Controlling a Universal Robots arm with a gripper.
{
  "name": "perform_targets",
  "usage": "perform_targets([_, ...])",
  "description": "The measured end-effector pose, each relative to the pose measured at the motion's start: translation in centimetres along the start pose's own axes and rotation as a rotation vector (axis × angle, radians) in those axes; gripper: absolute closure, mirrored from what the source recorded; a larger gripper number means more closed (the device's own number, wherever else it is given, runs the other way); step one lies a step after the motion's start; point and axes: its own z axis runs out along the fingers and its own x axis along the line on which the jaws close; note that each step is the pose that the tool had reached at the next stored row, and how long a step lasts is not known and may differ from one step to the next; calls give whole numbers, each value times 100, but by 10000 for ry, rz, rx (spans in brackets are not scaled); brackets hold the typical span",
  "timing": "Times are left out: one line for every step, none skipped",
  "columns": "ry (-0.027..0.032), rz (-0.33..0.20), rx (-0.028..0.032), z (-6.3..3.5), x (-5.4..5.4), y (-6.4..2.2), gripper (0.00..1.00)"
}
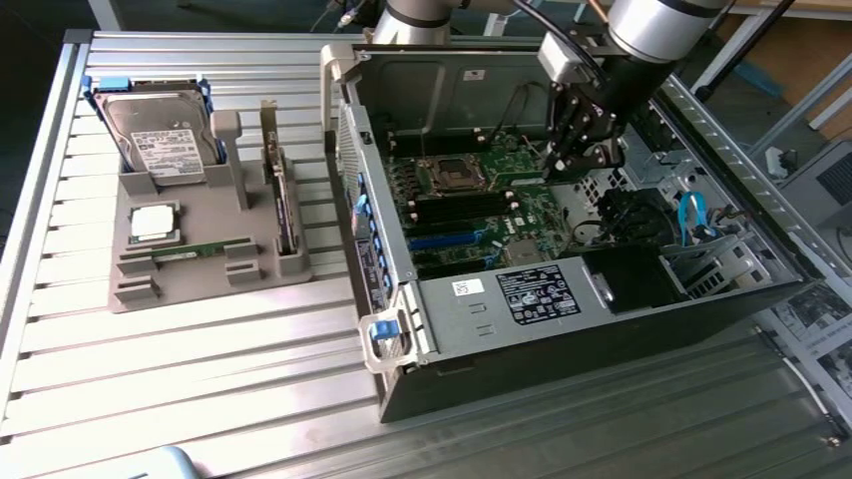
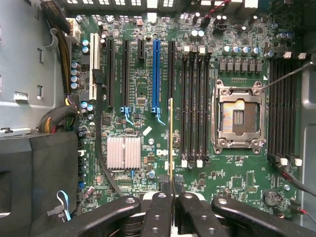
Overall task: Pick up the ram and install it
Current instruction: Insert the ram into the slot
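Ram (image 2: 171, 138) seen edge-on — thin green stick with a gold-toned edge, gripper (image 2: 171, 190) jaws pinched narrow on it, poised over the motherboard (image 2: 148, 98) beside its dark slots (image 2: 195, 103)

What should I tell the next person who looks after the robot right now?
Gripper: the jaws are shut on the ram, a thin stick seen edge-on in the wrist view.
Where it is: the arm holds the ram above the green board inside the open computer case, near the black memory slots beside the empty chip socket.
On the grey holder outside the case: a second ram stick, a hard drive and a small silver chip.
Done: ram picked up and carried into the case.
Left: the ram is not yet seated in a slot.
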Motion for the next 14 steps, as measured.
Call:
perform_targets([0, 0, 0, 3, 0, 0, 88])
perform_targets([0, 0, 0, 5, 0, 1, 88])
perform_targets([0, -1, 0, 7, 0, 1, 88])
perform_targets([0, -1, 0, 8, 0, 1, 88])
perform_targets([0, 0, 0, 11, 0, 2, 88])
perform_targets([0, 0, 0, 13, 0, 1, 88])
perform_targets([0, -1, 0, 14, 0, 1, 88])
perform_targets([0, 0, 0, 16, 1, 2, 88])
perform_targets([0, 0, 0, 18, 1, 2, 88])
perform_targets([0, 0, 0, 20, 1, 2, 88])
perform_targets([0, 0, 0, 22, 1, 2, 88])
perform_targets([0, 0, 0, 24, 1, 2, 88])
perform_targets([0, 0, 0, 26, 1, 3, 88])
perform_targets([0, 0, 0, 28, 1, 3, 88])
